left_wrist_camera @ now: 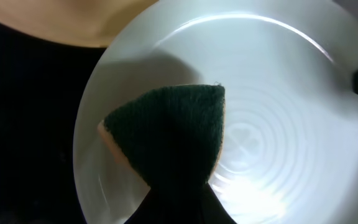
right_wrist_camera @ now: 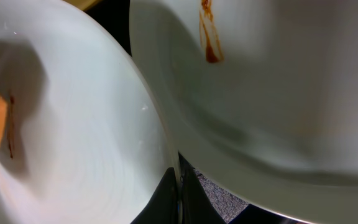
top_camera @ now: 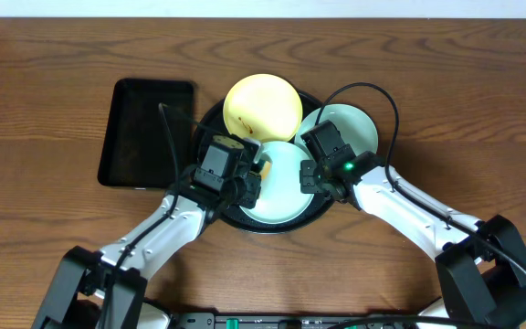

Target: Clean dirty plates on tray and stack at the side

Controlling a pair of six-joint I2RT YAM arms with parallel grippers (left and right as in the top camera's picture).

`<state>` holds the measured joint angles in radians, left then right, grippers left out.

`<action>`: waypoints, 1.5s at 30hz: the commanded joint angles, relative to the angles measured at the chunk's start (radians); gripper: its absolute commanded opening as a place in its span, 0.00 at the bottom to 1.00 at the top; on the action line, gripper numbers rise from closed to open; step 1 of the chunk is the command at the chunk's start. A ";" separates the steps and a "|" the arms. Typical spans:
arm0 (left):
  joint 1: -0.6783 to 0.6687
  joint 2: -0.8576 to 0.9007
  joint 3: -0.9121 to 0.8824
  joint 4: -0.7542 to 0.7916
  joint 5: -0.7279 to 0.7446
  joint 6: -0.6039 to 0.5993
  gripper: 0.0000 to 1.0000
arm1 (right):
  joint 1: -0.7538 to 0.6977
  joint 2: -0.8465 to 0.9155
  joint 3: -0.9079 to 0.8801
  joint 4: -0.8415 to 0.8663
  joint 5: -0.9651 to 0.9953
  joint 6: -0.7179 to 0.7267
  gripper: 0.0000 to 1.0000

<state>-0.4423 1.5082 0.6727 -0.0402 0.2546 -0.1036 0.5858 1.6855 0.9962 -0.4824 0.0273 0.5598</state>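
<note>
The round black tray holds three plates. A pale yellow plate lies at the back. One mint plate lies at the right and shows a brown smear in the right wrist view. The other mint plate lies at the front. My left gripper is shut on a sponge, dark green side showing, pressed on the front mint plate. My right gripper is shut on that plate's right rim. A thin brown streak shows on this plate.
A smaller rectangular black tray sits left of the round tray, touching it. Brown wood-grain tabletop surrounds both trays. The arms' cables arch over the round tray.
</note>
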 commanded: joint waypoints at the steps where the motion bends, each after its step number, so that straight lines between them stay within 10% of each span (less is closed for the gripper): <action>1: -0.002 0.019 -0.025 0.032 -0.018 -0.067 0.08 | 0.005 -0.011 0.017 -0.001 0.017 0.012 0.01; 45: -0.002 0.226 -0.036 0.408 -0.024 -0.094 0.08 | 0.005 -0.011 0.017 -0.001 0.002 0.011 0.02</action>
<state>-0.4416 1.7058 0.6460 0.3607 0.2371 -0.1909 0.5854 1.6855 0.9962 -0.4854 0.0429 0.5667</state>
